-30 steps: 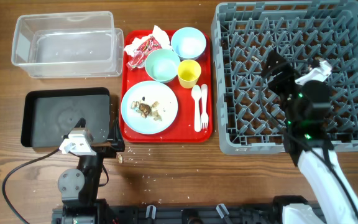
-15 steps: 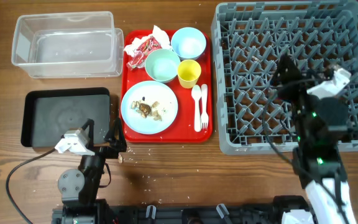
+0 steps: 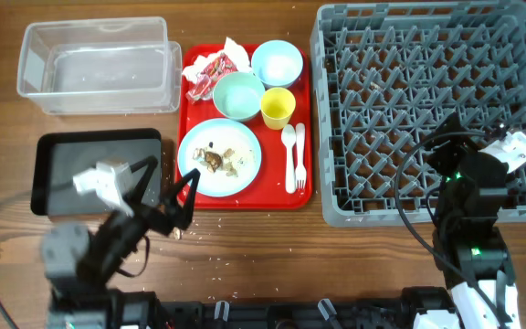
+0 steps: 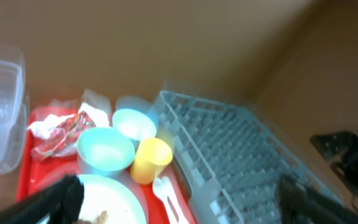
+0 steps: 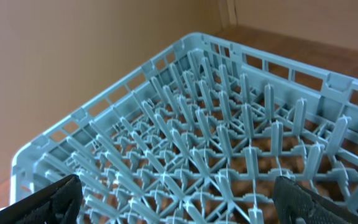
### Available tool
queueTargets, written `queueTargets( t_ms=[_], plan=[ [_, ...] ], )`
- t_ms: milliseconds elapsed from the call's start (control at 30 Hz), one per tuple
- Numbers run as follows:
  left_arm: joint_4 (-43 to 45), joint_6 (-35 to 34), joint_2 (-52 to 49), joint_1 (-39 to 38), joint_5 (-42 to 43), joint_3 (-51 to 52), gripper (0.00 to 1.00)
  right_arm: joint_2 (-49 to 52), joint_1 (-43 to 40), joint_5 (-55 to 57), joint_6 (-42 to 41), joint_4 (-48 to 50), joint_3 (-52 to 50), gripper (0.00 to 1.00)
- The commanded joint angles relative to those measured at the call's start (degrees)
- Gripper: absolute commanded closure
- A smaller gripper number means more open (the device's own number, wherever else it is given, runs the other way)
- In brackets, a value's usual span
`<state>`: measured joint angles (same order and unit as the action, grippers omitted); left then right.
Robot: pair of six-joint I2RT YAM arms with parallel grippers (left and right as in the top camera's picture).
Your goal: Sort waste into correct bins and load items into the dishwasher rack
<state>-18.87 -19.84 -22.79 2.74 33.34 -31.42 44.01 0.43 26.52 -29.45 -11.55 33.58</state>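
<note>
Your left gripper (image 3: 170,183) is hanging at the near left corner of the red tray (image 3: 245,202), partly over the black tray (image 3: 62,169). Its fingers are spread wide with nothing between them. The light blue plate (image 3: 245,146) carrying the food scraps (image 3: 215,160) is sitting just to its right, so that's the arm I'd be using for anything on the red tray. The napkins (image 3: 193,68) and red-and-white wrapper (image 3: 214,65) are lying at the far left corner, straight ahead of that gripper and past the plate. The clear tub (image 3: 94,87) is just beside them on the left.

Your right gripper (image 3: 453,146) is hovering over the near right part of the dishwasher rack (image 3: 382,55), also spread and empty, well apart from everything you need to grab.

Stuff crowding in: the pale green bowl (image 3: 238,96), yellow cup (image 3: 278,108) and light blue bowl (image 3: 277,62) are sitting packed close behind the plate. The white spoon (image 3: 289,155) and fork (image 3: 299,155) are lying side by side, long axes running away from you, between the plate and the rack wall. I'm guessing the scraps go first, and the plate rim is what you'll be watching if you're coming in low from the left.
</note>
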Motion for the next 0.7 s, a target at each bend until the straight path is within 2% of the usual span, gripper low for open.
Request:
queueTargets(
  t_ms=[0,100,133,200,267,367,500,567,667],
  plan=[
    [-10.51,7.39,-16.94,0.26,4.26,-16.65,0.0,2.82,-0.13,2.16,0.79,0.11,0.11,0.0],
    [-8.85,7.43,-24.46,0.17,11.8,-18.75,0.0,7.61,-0.13,2.16,0.79,0.11,0.11,0.0],
    [-8.92,7.37,-25.77,-0.66,10.6,-19.12,0.01,10.16,-0.13,2.08,0.76,0.15,0.11,0.0],
    [-11.93,4.46,-27.19,-3.08,2.01,-21.38,0.0,14.62,-0.13,1.99,0.83,0.17,0.11,0.0],
    [-20.22,6.8,-31.36,-7.17,-5.25,-28.2,0.01,19.87,-0.13,2.69,1.07,1.86,0.11,0.0],
    [-20.79,8.09,-34.82,-11.43,-6.71,-31.23,0.0,21.16,-0.13,4.13,10.67,5.11,0.11,0.0],
    [-19.23,7.43,-39.76,-12.98,-8.37,-31.23,0.0,11.61,-0.02,-0.31,18.51,6.51,0.22,0.0],
    [-17.86,7.43,-41.9,-12.96,-8.37,-31.23,0.0,1.81,-0.02,-6.49,20.5,6.51,0.22,0.0],
    [-17.09,7.43,-42.01,-12.96,-8.37,-31.23,0.0,-11.19,-0.02,-8.68,20.31,5.46,0.22,0.0]
  ],
)
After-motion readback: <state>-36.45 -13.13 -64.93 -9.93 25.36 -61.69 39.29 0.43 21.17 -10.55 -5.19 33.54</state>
